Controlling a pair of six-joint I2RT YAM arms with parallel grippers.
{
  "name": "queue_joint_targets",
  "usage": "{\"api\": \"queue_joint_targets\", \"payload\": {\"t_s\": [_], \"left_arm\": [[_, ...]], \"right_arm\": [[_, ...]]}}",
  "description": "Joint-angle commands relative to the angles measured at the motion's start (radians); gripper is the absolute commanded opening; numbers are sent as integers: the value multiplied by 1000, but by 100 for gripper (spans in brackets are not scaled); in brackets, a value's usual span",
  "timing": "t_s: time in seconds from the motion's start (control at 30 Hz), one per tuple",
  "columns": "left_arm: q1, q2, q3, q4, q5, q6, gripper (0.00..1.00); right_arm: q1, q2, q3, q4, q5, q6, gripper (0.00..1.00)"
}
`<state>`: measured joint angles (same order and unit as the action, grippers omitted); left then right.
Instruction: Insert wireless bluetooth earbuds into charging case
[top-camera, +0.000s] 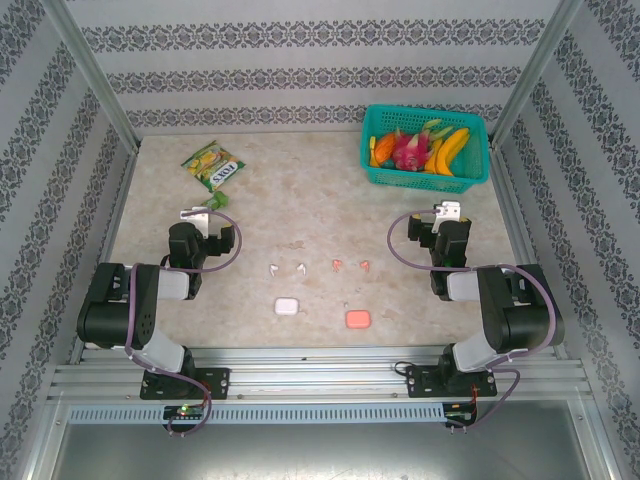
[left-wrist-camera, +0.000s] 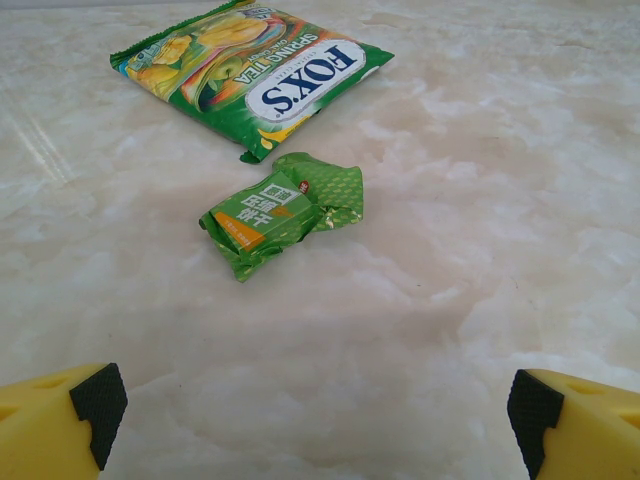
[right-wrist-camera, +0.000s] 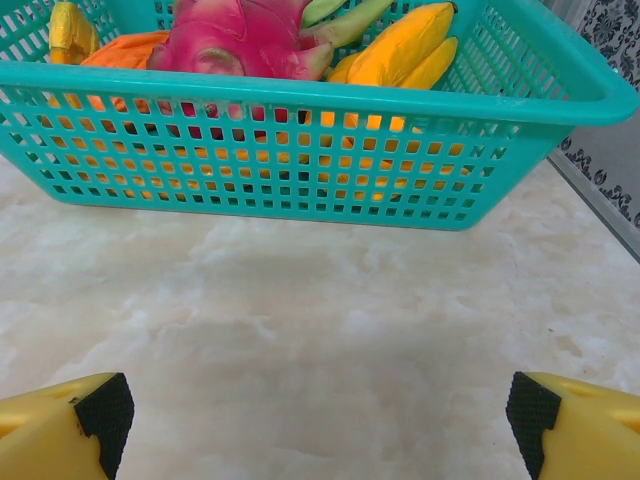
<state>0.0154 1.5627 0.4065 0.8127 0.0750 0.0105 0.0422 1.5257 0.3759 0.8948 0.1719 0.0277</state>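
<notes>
Marbled desk (top-camera: 300, 200), task seemingly not begun: our left claw (left-wrist-camera: 318, 405) and right claw (right-wrist-camera: 318, 408) gape empty, so we must next reach the four earbuds (top-camera: 302, 268) toward the near edge.

I'm looking at a beige marble-look tabletop (top-camera: 300, 200), glossy, with pale veining; same surface close up from the left wrist (left-wrist-camera: 450, 200) and the right wrist (right-wrist-camera: 300, 320). White wallpapered back wall (top-camera: 320, 70) with horizontal grey ornamental bands. The left side wall (top-camera: 40, 150) and right side wall (top-camera: 600, 150) carry the same pattern. Two bare aluminium corner posts, left (top-camera: 95, 75) and right (top-camera: 535, 75), lean in toward the back corners. Ribbed aluminium rails (top-camera: 320, 378) run along the near edge, with a perforated metal strip (top-camera: 320, 413) just below them and a plain grey sheet (top-camera: 320, 450) under that. Light is even and diffuse, shadows soft.
</notes>
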Motion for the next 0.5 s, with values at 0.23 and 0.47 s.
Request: {"api": "queue_joint_targets", "payload": {"t_s": [0.23,0.47], "left_arm": [[7,1,14,5,6,-16,100],[6,-72,53,-122,-10,-22,100]], "right_arm": [[-10,-15,-5,31,-19,28,98],[8,-147,-22,-56,34,23,98]]}}
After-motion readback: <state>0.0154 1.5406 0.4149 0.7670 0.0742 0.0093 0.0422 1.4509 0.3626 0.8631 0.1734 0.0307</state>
